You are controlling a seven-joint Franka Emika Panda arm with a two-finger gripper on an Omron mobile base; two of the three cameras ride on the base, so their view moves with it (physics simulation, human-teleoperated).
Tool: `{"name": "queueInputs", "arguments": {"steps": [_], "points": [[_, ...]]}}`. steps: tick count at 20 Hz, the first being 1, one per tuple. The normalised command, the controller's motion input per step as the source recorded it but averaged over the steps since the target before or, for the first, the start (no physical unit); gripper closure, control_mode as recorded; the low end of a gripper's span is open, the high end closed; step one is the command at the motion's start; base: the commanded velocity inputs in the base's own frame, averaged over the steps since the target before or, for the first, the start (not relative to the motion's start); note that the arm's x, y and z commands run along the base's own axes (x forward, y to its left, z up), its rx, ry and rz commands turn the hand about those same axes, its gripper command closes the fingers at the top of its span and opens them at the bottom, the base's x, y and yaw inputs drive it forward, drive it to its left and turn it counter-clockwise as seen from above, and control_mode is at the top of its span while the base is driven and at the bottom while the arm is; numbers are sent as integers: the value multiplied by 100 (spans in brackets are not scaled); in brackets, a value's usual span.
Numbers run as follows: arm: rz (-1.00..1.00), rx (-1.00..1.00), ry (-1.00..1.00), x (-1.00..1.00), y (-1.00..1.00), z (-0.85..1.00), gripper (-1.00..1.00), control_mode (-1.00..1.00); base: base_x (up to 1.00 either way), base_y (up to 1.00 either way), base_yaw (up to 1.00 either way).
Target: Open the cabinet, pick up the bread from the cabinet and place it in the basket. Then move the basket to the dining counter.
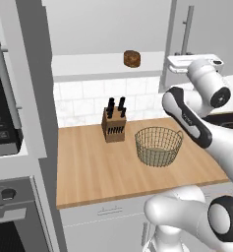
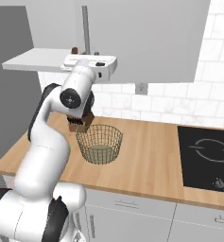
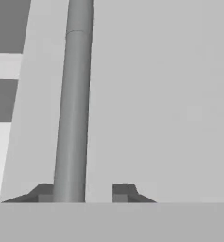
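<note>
Presently, we record the following.
Cabinet (image 1: 113, 24): we find the door swung open, exposing a white shelf (image 1: 88, 65); a long vertical bar handle (image 3: 74, 118) runs down the door in front of the hand.
Claw (image 3: 83, 193): raised to the cabinet door; in the hand view we see its two tips standing apart, the handle lying between them against the left tip, with a gap to the right tip. We see no clamp on it.
Bread (image 1: 132, 58): a small dark-brown bun resting on the shelf, near its middle, well above the counter.
Basket (image 1: 159, 146): upright on the counter (image 1: 93, 172), below and to the right of the bread; we see nothing inside it.
Knife block (image 1: 113, 125): standing just left of the basket, apart from it, near the tiled wall.
Hob (image 2: 209, 158): black, set in the counter, well to the right of the basket.
Oven (image 1: 10, 216): at the left edge, beside the counter.
</note>
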Motion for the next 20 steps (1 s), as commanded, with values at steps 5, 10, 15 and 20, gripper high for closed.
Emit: {"name": "queueInputs", "arguments": {"steps": [5, 10, 15, 20], "points": [[-8, 0, 3, -97, -71, 0, 100, -100, 0, 0, 0], [-11, 0, 3, -100, -75, 0, 100, -100, 0, 0, 0], [-12, 0, 3, -100, -75, 0, 100, -100, 0, 0, 0], [-13, 0, 3, -96, -63, 0, 100, -100, 0, 0, 0]]}}
